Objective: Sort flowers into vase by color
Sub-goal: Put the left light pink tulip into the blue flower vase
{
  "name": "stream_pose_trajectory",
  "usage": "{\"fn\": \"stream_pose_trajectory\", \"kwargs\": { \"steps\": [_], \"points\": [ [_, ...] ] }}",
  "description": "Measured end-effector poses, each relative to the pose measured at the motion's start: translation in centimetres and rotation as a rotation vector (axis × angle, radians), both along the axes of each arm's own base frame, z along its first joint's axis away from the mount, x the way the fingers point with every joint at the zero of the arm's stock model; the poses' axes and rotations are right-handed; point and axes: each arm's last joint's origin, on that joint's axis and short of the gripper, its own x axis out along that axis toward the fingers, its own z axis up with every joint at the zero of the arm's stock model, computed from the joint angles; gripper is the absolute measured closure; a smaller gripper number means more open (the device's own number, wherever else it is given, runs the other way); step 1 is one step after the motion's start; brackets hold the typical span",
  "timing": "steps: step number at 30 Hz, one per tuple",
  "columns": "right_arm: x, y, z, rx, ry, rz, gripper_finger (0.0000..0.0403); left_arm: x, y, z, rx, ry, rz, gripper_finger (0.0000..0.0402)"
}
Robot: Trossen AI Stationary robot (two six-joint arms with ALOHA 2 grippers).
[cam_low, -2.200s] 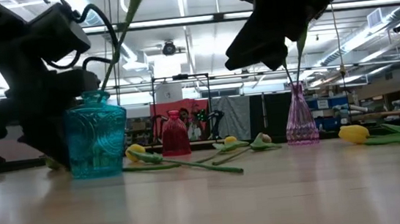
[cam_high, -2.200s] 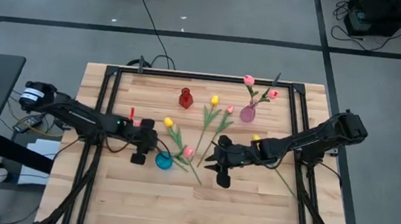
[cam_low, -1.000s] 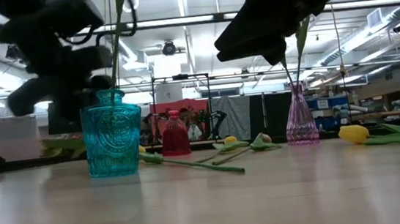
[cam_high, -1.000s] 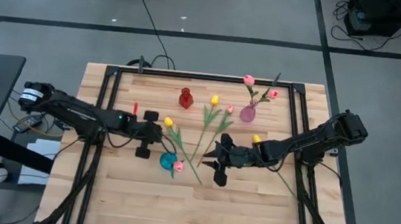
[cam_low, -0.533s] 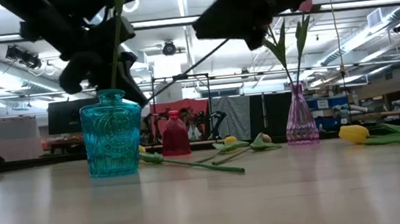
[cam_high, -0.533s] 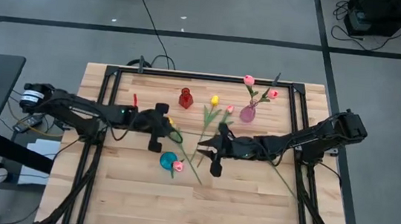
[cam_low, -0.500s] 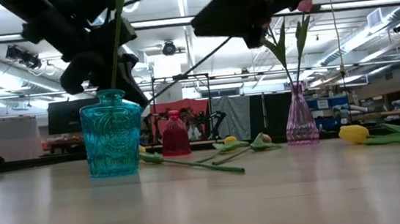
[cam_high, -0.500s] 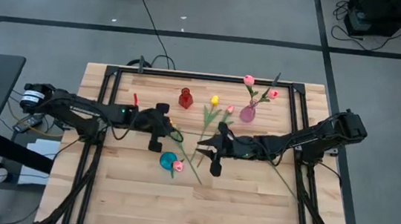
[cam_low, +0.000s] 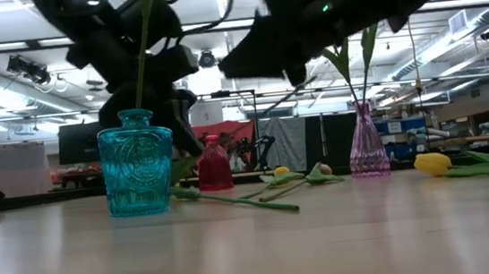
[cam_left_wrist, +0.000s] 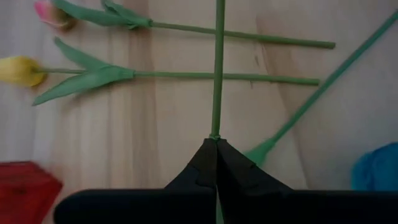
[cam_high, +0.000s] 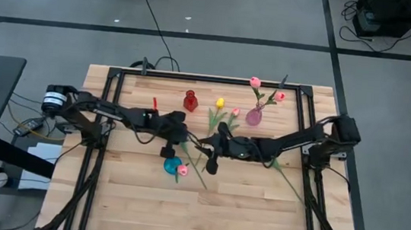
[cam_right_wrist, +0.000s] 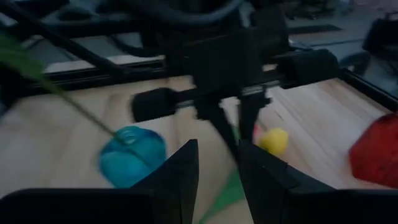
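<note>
My left gripper is shut on the green stem of a tulip whose head I cannot clearly see. This is between the red vase and the teal vase. The teal vase holds one pink tulip. My right gripper is open and empty just right of the left one, facing it. The pink vase holds two pink tulips. Two yellow tulips and a pink tulip lie flat on the table. My left gripper pinches the tulip's stem between its two fingertips. The stem runs on straight ahead of the fingers, along them. Whether the tulip is clear of the table I cannot tell.
Another yellow tulip lies by the right edge, its stem passing under my right arm. Black frame rails border the wooden top. The table's near half is bare wood.
My left gripper has gone from beside the teal vase toward the far and right. My right gripper has gone toward the table's left, closing in on the left one. The pink tulip has stayed in the teal vase.
</note>
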Motion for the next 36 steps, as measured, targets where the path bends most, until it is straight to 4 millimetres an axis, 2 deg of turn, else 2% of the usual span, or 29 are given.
{"fn": "stream_pose_trajectory", "kwargs": {
  "steps": [7,16,33,36],
  "points": [
    [0.8,-1.1,-1.3,-0.004,0.083,-0.041,0.0279,1.5,0.0,0.9,0.010,0.071,-0.038,0.0398],
    [0.4,-1.3,-2.2,0.033,0.206,-0.059,0.0253,1.7,0.0,1.3,0.034,0.056,-0.063,0.0398],
    [-0.6,-1.5,-3.6,0.047,0.369,-0.091,0.0269,1.7,0.0,1.3,0.040,0.056,-0.068,0.0397],
    [-0.6,-1.5,-3.6,0.045,0.372,-0.093,0.0284,1.8,0.0,1.3,0.040,0.052,-0.068,0.0397]
  ]
}}
